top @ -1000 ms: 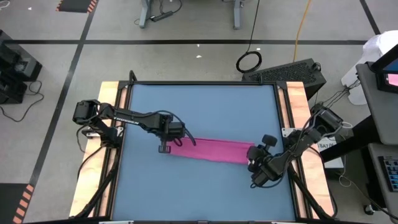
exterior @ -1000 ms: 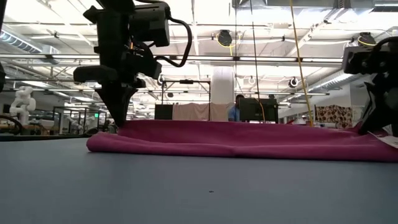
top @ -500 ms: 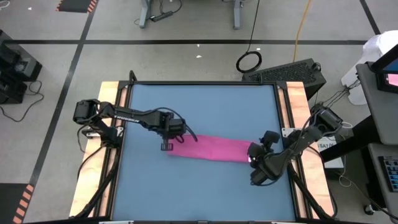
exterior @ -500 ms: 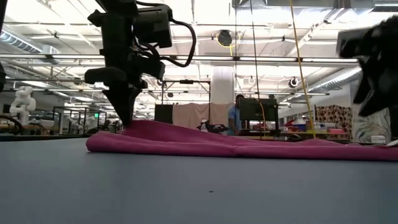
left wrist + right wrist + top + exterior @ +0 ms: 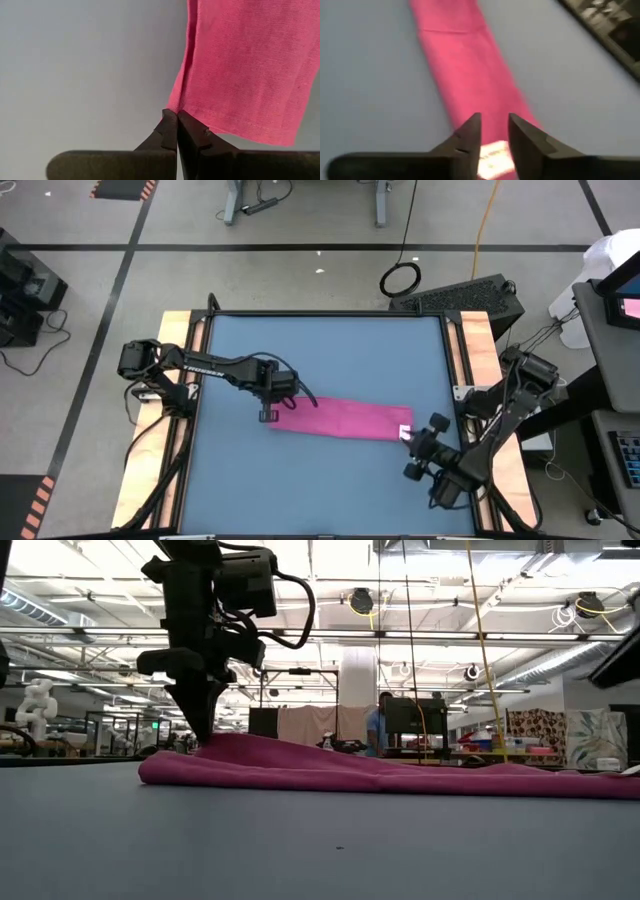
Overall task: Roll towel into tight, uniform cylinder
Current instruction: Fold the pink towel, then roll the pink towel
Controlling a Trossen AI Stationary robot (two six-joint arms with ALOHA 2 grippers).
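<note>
The magenta-pink towel [image 5: 340,420] lies as a long folded strip across the middle of the blue table [image 5: 320,350], running left to right. It also shows in the low view [image 5: 400,775]. Its white tag [image 5: 405,431] is at the right end. My left gripper [image 5: 267,416] points down at the strip's left end and is shut on it [image 5: 176,114]. My right gripper [image 5: 414,442] is open, above and just past the strip's right end, touching nothing. In the right wrist view its fingers [image 5: 494,120] stand over the tag [image 5: 492,152]. My left gripper pinches the far corner of the towel's left end [image 5: 174,106] between its two shut fingertips. The fingers come from above, pointing down [image 5: 205,730]. The cloth rises a little to the fingertips there. The rest of the strip lies slack on the table.
Bare blue tabletop lies far and near of the strip. Wooden rails [image 5: 178,380] run along the table's left and right sides. Beyond the far edge is an open workshop with a person [image 5: 378,718] far off.
My right gripper has gone up and toward the table's near right corner, away from the towel's right end. That end, raised a second ago, has sunk flat onto the table. The left end stays pinched and slightly raised at my left gripper.
</note>
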